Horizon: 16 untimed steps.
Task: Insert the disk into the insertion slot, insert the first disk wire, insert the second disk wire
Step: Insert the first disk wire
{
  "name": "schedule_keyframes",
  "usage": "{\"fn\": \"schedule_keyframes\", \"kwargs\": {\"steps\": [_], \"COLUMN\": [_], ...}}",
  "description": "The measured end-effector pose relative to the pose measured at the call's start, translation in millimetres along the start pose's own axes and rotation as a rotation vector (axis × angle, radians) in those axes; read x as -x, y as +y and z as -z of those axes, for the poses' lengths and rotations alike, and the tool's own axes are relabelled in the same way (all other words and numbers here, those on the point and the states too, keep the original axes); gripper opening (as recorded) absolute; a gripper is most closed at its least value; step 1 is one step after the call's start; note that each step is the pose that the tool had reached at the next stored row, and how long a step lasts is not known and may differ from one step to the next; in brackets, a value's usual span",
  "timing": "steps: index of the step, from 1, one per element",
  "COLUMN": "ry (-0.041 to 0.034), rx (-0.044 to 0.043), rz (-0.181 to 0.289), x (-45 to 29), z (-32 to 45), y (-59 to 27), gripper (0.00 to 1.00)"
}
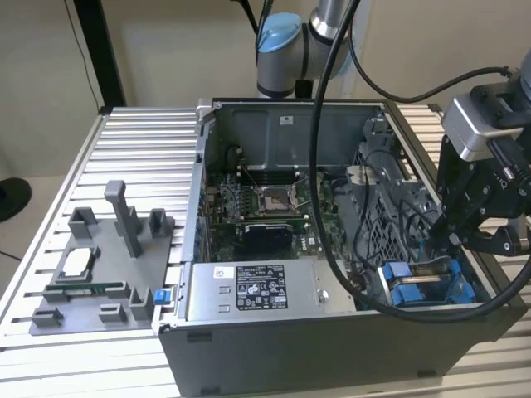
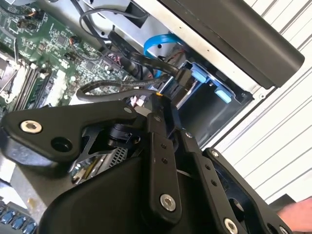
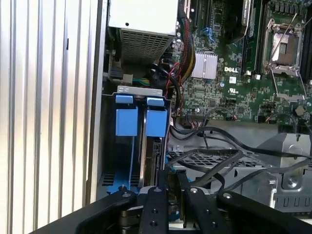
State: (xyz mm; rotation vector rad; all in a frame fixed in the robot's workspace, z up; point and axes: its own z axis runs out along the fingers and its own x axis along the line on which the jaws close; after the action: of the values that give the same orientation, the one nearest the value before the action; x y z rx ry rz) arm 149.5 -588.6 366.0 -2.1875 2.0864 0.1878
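An open computer case (image 1: pixel 199 249) lies on a slatted table. The disk (image 1: pixel 427 270) sits down in the insertion slot (image 1: pixel 461 287) at the exterior view's right, its blue carrier tabs (image 3: pixel 157 122) showing in the first wrist view. My gripper (image 1: pixel 455 240) hangs just above that bay. In both wrist views its fingers (image 3: pixel 157 195) stand close together, and a black disk wire (image 2: pixel 112 87) loops up to the fingertips (image 2: pixel 157 105). Another black wire with a connector (image 2: pixel 182 76) reaches toward the blue carrier (image 2: pixel 201 77). A light blue cable (image 2: pixel 158 41) curves behind it.
The silver power-supply box (image 1: pixel 249 290) lies along the case's near side, with the motherboard (image 1: pixel 265 207) behind it. A grey fixture tray (image 1: pixel 99 274) stands at the exterior view's left. My arm's thick black cable (image 1: pixel 317 166) hangs across the case. A hand (image 2: pixel 298 213) shows beside the gripper body.
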Motion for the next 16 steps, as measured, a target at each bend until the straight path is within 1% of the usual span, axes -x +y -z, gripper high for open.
{"fn": "schedule_keyframes", "kwargs": {"steps": [5, 9, 16], "ry": [0.0001, 0.0000, -0.0006], "rx": [0.0000, 0.0000, -0.0048], "rz": [0.000, 0.000, -0.026], "x": [-1.9, -2.0, -3.1], "z": [-3.5, -3.9, -9.8], "y": [-0.3, -0.3, -0.9], "gripper": [0.00, 0.00, 0.00]}}
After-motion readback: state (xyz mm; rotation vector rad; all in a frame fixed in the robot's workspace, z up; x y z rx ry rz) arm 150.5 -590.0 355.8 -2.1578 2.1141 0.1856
